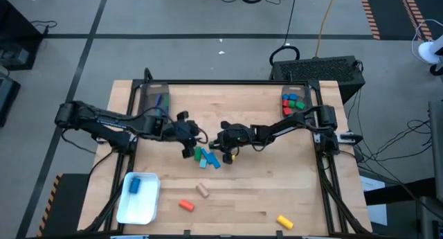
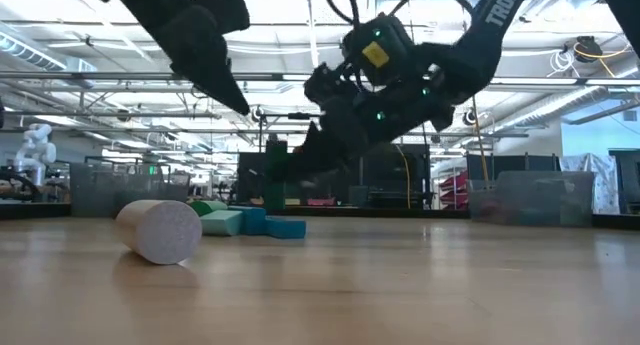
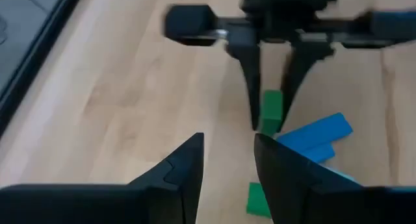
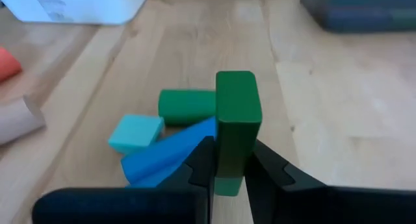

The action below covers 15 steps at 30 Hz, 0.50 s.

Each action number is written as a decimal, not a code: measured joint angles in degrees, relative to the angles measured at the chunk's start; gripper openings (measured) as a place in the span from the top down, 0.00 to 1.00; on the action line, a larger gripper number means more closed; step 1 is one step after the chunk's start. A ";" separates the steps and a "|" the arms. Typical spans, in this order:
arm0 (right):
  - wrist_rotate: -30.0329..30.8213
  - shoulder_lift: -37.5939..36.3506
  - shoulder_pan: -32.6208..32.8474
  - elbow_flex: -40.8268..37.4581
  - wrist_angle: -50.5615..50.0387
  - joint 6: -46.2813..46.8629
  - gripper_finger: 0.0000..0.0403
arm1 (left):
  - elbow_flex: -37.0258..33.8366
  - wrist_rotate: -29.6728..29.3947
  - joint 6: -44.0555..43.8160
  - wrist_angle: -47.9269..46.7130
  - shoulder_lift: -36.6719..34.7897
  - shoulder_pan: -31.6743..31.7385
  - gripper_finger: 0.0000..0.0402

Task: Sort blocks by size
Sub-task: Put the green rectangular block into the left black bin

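Mid-table lies a small heap of blocks: a green block (image 4: 186,106), a light blue cube (image 4: 135,133) and two blue bars (image 4: 170,158). My right gripper (image 4: 231,156), reaching in from the table's right, is shut on a green bar (image 4: 237,110) just right of the heap. My left gripper (image 3: 227,160) hangs open over the heap's left side (image 1: 187,150), facing the right gripper, with nothing between its fingers. A tan cylinder (image 2: 160,230), an orange block (image 1: 185,205) and a yellow block (image 1: 284,221) lie nearer the front edge. My right gripper pinches the green bar's lower part (image 4: 229,167) between its two fingers, one on each long side. The fingers come slanting down from the table's right. The bar stands on end above the fingers; whether its foot is clear of the table I cannot tell.
A white tray (image 1: 123,210) at the front left holds a blue block (image 1: 135,185). A clear bin (image 1: 147,93) at the back left holds a blue and a green bar; another (image 1: 304,95) at the back right holds several small red, green and blue blocks.
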 joint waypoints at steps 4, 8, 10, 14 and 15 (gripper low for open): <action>0.00 -1.02 0.00 0.00 -0.02 -0.74 0.90 | -3.53 2.43 1.82 7.56 0.01 -1.05 0.64; 0.00 -1.31 0.00 0.00 -0.01 -1.04 0.90 | -6.32 4.25 1.83 13.65 0.80 -1.06 0.57; 0.00 -1.31 0.00 0.00 -0.04 -1.04 0.90 | -7.10 4.28 1.83 14.88 1.35 -1.05 0.51; 0.00 -1.31 0.00 0.00 0.31 -1.05 0.90 | -7.17 4.30 1.59 16.87 3.80 -1.07 0.38; 0.00 -1.33 0.00 0.00 0.50 -1.04 0.90 | -7.17 4.30 1.59 18.12 4.53 -1.07 0.36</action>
